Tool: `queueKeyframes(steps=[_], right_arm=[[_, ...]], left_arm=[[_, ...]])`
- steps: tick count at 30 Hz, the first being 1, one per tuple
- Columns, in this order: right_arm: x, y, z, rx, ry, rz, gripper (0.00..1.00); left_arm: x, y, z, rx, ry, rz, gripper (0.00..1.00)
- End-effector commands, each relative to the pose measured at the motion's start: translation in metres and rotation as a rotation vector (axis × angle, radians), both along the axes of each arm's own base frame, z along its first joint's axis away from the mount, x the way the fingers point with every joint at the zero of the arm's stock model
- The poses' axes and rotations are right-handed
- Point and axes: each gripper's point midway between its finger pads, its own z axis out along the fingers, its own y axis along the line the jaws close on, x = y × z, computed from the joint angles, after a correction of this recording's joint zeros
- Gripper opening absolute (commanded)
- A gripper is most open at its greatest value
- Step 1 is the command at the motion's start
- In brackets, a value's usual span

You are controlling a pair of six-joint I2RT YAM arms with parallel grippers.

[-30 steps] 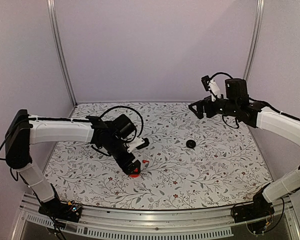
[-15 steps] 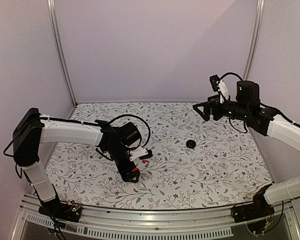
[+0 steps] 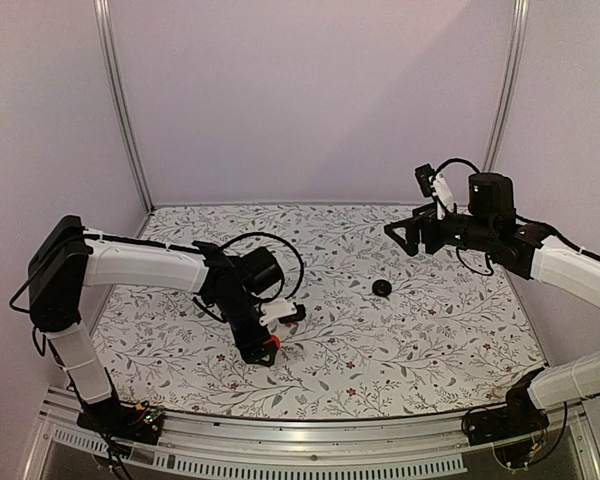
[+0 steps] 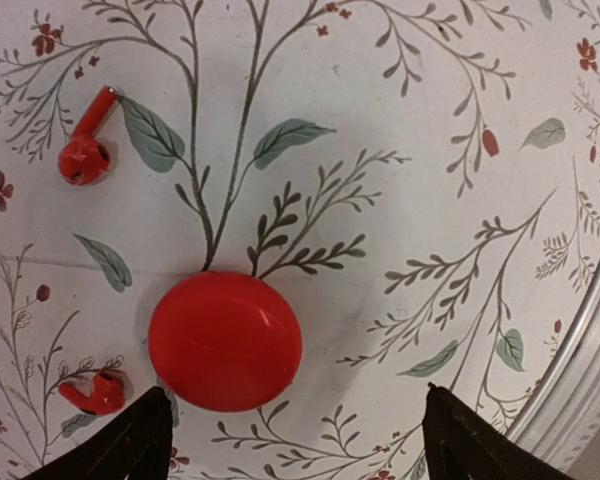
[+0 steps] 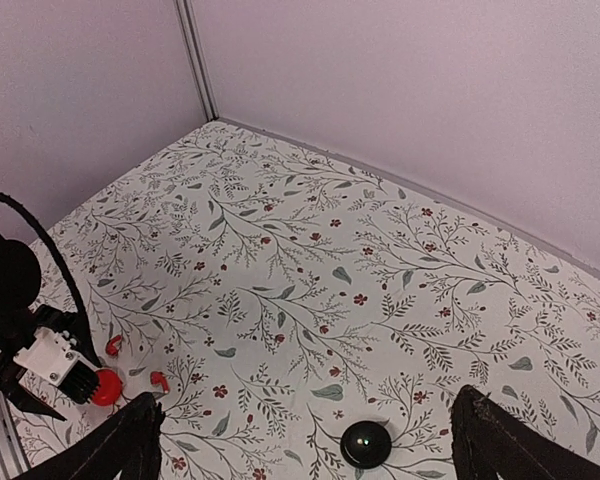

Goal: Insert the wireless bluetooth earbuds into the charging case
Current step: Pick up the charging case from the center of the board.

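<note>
Two bright red earbuds lie loose on the flower-printed table point(image 3: 430, 330). In the left wrist view the first red earbud point(image 4: 85, 150) shows a round head with a dark spot and a short stem slanting up to the right. The second red earbud point(image 4: 98, 392) lies on its side just beside the gripper's left fingertip point(image 4: 130, 440). Between the two, a little to the right, sits the red charging case point(image 4: 225, 340), a smooth, glossy disc far larger than either earbud and apart from both. The left gripper point(image 4: 295, 440) hangs over the near-left part of the table with its fingers spread wide. The case lies between the tips, closer to the left one, and nothing is gripped. A metal edge rail point(image 4: 580, 330) curves past on the right of that view. The black round case point(image 3: 381, 288) rests alone, well apart, toward the right middle of the table. The right gripper point(image 3: 405, 232) is raised above the far right side, fingers fully apart and empty. From above, the left gripper covers the red pieces, leaving only a red speck. In the right wrist view they are tiny, and the red case is partly behind the left wrist's white fitting point(image 5: 55, 360). The case's lid is shut.
</note>
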Motion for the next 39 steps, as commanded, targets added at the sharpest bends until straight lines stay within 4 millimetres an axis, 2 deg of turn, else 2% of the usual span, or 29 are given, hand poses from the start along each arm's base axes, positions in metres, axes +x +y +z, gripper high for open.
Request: queueKeyframes(steps=[1,7,15,19,26,35,39], right_arm=[[-0.004,0.001,0.002,0.021,-0.003,0.017,0.99],[-0.004,0.002,0.003,0.024,-0.002,0.024,0.99],[-0.009,0.004,0.001,0.028,0.006,0.045,0.99],[-0.01,0.002,0.001,0.026,0.003,0.036,0.99],[-0.011,-0.002,0.003,0.024,-0.008,0.024,0.99],[-0.01,0.0,0.003,0.027,-0.011,0.029,0.99],[-0.009,0.0,0.001,0.025,-0.006,0.028,0.99]], left_arm=[[-0.008,0.001,-0.005,0.012,0.014,-0.041,0.85],[0.0,0.0,-0.002,0.001,-0.047,-0.075,0.83],[0.021,-0.012,0.001,0.01,-0.117,-0.143,0.81],[0.029,-0.012,-0.004,0.028,-0.111,-0.152,0.79],[0.028,-0.017,-0.011,0.026,-0.055,-0.156,0.69],[0.027,-0.012,-0.022,0.057,-0.05,-0.157,0.66],[0.027,-0.007,-0.031,0.09,-0.038,-0.153,0.62]])
